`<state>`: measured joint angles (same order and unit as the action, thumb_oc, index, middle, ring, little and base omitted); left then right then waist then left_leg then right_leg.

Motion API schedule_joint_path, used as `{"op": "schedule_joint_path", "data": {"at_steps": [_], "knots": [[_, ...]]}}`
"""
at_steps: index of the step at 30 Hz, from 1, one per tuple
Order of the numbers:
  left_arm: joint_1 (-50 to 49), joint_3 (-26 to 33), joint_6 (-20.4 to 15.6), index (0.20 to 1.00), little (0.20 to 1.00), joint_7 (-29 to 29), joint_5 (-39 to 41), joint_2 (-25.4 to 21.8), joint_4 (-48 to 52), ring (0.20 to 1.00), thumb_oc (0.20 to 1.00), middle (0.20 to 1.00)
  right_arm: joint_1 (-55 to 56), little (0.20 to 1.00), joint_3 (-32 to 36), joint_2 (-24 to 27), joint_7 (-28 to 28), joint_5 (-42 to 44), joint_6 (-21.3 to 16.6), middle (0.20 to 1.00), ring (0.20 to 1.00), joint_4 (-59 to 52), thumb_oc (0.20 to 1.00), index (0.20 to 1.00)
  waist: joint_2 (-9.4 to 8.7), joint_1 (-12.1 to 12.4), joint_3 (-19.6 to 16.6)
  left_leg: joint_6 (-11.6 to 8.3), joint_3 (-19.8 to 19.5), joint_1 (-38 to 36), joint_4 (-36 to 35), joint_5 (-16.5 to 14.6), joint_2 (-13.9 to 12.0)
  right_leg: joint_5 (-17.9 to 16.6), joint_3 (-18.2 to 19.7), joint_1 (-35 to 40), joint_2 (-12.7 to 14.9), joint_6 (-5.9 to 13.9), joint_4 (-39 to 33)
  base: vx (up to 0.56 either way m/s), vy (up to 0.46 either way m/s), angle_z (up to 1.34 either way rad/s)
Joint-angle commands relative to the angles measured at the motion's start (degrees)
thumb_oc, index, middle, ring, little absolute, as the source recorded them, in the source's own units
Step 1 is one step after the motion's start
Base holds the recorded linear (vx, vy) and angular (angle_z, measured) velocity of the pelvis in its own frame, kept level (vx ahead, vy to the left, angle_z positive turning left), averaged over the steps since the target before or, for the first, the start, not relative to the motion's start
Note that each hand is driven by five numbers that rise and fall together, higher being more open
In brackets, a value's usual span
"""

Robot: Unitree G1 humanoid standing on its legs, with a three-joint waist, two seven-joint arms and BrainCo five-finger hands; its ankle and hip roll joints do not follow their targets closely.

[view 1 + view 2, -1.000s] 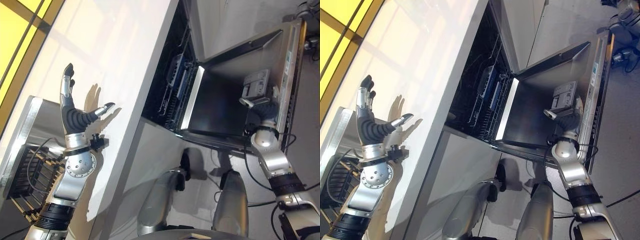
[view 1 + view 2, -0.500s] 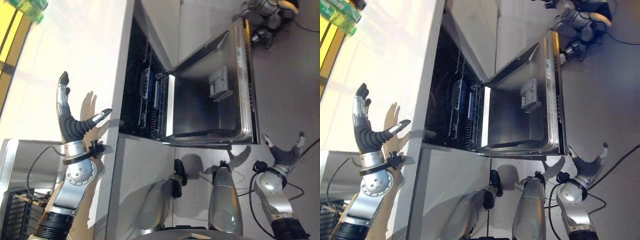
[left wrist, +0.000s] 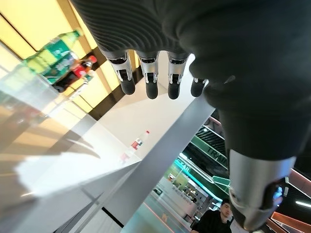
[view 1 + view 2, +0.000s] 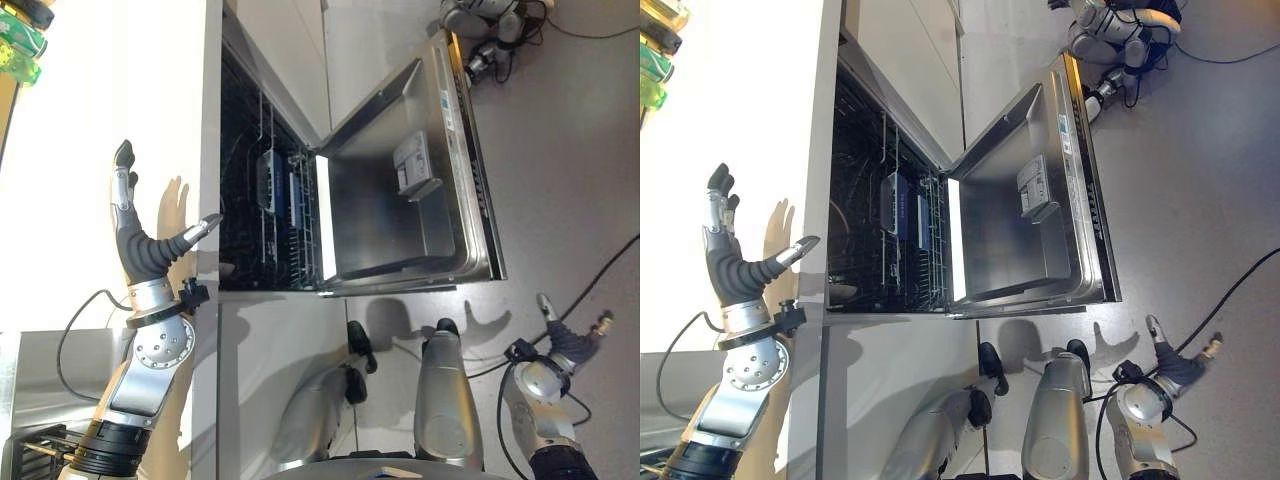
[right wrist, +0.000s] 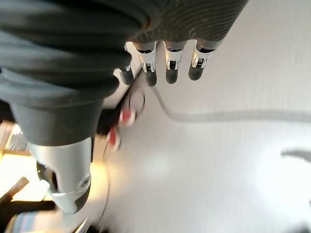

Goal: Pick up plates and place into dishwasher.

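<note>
Holding the right hand (image 4: 563, 338) low over the grey floor (image 4: 570, 150), apart from the near corner of the dishwasher door (image 4: 395, 235), with fingers straight and spread, gripping nothing. Showing those fingers (image 5: 171, 72) straight in a row in the right wrist view.

Holding the left hand (image 4: 140, 250) upright above the white counter (image 4: 80, 120), near its front edge, with the palm open, the fingers pointing away and the thumb out toward the dishwasher (image 4: 940, 235). Gripping nothing there either. Showing the same straight fingers (image 3: 150, 85) in the left wrist view.

Standing open under the counter, past the left hand: the dishwasher, with its steel door folded partly down over the floor and the detergent compartment (image 4: 415, 170) facing up. Sitting inside the dark tub, a wire rack (image 4: 285, 215) with a cutlery basket (image 4: 270, 180). Lying at the tub's near edge, a pale round shape (image 4: 228, 268), too small to tell whether a plate.

Standing at the counter's far end, well apart from the left hand: green bottles (image 4: 20, 50).
</note>
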<state>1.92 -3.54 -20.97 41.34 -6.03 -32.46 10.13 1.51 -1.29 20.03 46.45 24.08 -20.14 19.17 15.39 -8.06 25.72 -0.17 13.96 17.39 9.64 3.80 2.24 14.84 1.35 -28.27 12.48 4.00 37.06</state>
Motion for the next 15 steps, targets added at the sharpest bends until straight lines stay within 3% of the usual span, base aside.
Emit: {"op": "schedule_joint_path", "data": {"at_steps": [1, 5, 6, 11, 15], "knots": [[3.25, -2.23, -0.97, 1.0, 1.0, 2.0, -3.02, 2.02, -0.5, 1.0, 1.0, 1.0, -4.31, 1.0, 1.52, 1.56, -5.21, 4.63, -8.99, 1.0, 1.0, -0.02, 1.0, 1.0, 4.91, 0.36, 4.07, 1.82, -2.62, 5.41, 10.93, -7.07, 1.64, -5.12, -0.77, -4.61, 2.17, -1.84, 0.24, -0.09, -0.03, 0.07], [3.57, -3.03, -1.94, 1.0, 1.0, 2.95, -2.77, 0.79, -0.5, 1.0, 1.0, 1.0, -7.96, 1.0, 1.87, 1.66, -10.3, 11.67, -15.7, 1.0, 1.0, 1.8, 1.0, 1.0, 7.09, 1.92, 4.08, 2.02, -2.44, 10.54, 14.07, -7.64, 2.3, -3.01, -0.77, -10.3, 3.0, -2.89, 6.06, -0.07, -0.064, 0.04], [3.61, -3.09, -2.06, 1.0, 1.0, 2.79, -2.75, 0.63, -0.53, 1.0, 1.0, 1.0, -8.36, 1.0, 2.12, 1.55, -11.24, 13.29, -16.76, 1.0, 1.0, 2.11, 1.0, 1.0, 7.06, 2.09, 4.08, 1.7, -2.84, 10.64, 15.39, -9.44, 2.74, -0.88, -0.19, -10.49, 3.23, -2.62, 7.77, 0.0, -0.082, 0.08], [2.51, -3.26, -2.91, 1.0, 1.0, 2.62, -2.1, -0.3, -0.04, 1.0, 1.0, 1.0, -10.85, 1.0, 4.53, 1.23, -16.04, 22.92, -18.61, 1.0, 1.0, 4.33, 1.0, 1.0, 7.81, 2.77, 4.08, 2.04, -2.59, 14.75, 20.34, -11.35, 3.14, 2.01, 0.18, -14.93, 3.26, -3.59, 14.41, -0.02, -0.06, 0.11], [2.28, -4.08, -3.7, 1.0, 1.0, 2.42, -2.26, -0.94, 0.69, 1.0, 1.0, 1.0, -13.05, 1.0, 7.01, 1.3, -18.65, 32.45, -16.36, 1.0, 1.0, 8.47, 1.0, 1.0, 8.24, 3.22, 4.08, 2.32, -2.29, 17.91, 24.54, -12.68, 3.08, 3.43, 0.84, -18.16, 3.15, -4.12, 18.48, -0.02, -0.064, 0.08]]}}
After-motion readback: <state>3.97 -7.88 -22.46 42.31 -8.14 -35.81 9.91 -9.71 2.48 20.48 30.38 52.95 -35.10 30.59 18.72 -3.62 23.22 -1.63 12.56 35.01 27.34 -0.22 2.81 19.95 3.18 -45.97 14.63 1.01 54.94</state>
